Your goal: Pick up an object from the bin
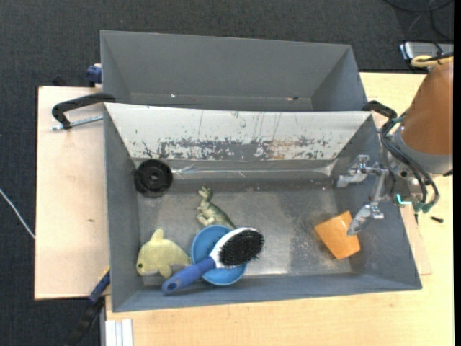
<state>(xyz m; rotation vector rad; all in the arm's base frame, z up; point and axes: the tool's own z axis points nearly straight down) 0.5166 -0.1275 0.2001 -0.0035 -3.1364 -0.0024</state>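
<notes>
My gripper (pixel 354 202) hangs at the right side of the bin with its two metal fingers spread apart, open. One fingertip points toward the back wall, the other rests at the upper right edge of an orange block (pixel 336 238) on the bin floor. Nothing sits between the fingers.
At the front left lie a blue brush with black bristles (pixel 232 250) on a blue dish (pixel 213 255), a yellow soft toy (pixel 160 255) and a small green dinosaur figure (pixel 211 207). A black round cap (pixel 153 176) sits by the back left wall.
</notes>
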